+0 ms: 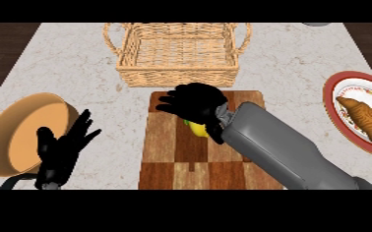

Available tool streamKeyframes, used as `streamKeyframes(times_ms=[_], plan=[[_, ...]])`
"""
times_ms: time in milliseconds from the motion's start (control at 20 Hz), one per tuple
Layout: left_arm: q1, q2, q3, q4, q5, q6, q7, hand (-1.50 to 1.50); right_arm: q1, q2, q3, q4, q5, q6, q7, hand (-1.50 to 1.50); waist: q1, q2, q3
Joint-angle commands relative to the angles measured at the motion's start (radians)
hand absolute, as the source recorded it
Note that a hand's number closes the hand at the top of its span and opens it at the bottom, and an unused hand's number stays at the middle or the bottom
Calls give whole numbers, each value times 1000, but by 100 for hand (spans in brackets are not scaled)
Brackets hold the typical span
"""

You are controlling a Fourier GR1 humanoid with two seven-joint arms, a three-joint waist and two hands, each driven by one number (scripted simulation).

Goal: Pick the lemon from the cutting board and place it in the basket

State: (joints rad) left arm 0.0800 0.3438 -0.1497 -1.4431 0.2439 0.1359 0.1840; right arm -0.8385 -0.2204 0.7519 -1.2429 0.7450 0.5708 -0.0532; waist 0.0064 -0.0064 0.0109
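Nearest the robot, the left hand (pixel 64 147) rests low at the left of the view, fingers straight and spread upward, holding nothing, just in front of a wooden bowl (pixel 29 128) tipped on its side. A little farther in, the right hand (pixel 195 103) is over the wooden cutting board (pixel 174 162), fingers stretched out to the left above and past the lemon (pixel 196 129), of which only a sliver of yellow shows beneath the palm and wrist; it looks open and not yet closed round the fruit. So by my reckoning the pick is only at the reach stage, and the grasp, the lift, the carry forward and the release all remain. Off to the right sits a red-rimmed plate (pixel 330 96) with what looks like a piece of bread on it. Farthest off, just beyond the board's far edge, stands the wicker basket (pixel 178 73), nothing in it. No brand, label or writing is readable anywhere.
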Motion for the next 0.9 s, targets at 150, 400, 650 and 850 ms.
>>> streamKeyframes(times_ms=[150, 400, 650, 850], plan=[[70, -18, -20, 61, -29, -4, 13, 0, 26, 36, 51, 66, 103, 0, 21, -150, 2, 7, -11], [73, -29, -35, 31, -50, 2, 34, 0, 18, 43, 16, 164, 136, -57, -51, -150, 7, 9, -11], [54, -49, -30, 48, -69, 13, 41, 0, 55, 70, 19, 142, 166, -53, -55, -150, 1, 7, -11], [12, -40, 0, 45, -47, -3, 85, 0, 34, 42, -12, 234, 192, -113, -160, -150, 2, 10, -11]])
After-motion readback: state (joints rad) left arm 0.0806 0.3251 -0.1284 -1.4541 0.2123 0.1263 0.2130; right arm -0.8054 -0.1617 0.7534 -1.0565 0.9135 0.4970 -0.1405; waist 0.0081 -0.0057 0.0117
